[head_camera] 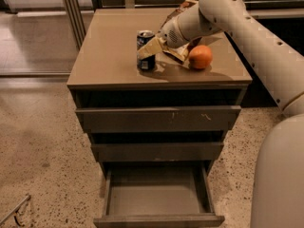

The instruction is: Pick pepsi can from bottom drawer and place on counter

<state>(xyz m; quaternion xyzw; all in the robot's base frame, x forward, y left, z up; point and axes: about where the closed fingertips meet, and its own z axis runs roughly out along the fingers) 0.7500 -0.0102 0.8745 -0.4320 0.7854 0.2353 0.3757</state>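
Gripper (148,48) meets pepsi can (144,63) on surface (109,46)
Upright beside an orange (200,57), the can looks ready for release; whether the gripper clamps it is unclear.

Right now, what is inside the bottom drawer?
The open bottom drawer shows only its bare grey floor; its rear, under the middle drawer, is hidden. The pepsi can stands on the counter, the gripper at it.

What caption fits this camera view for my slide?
Gripper at the pepsi can standing on the counter beside an orange; bottom drawer open below.
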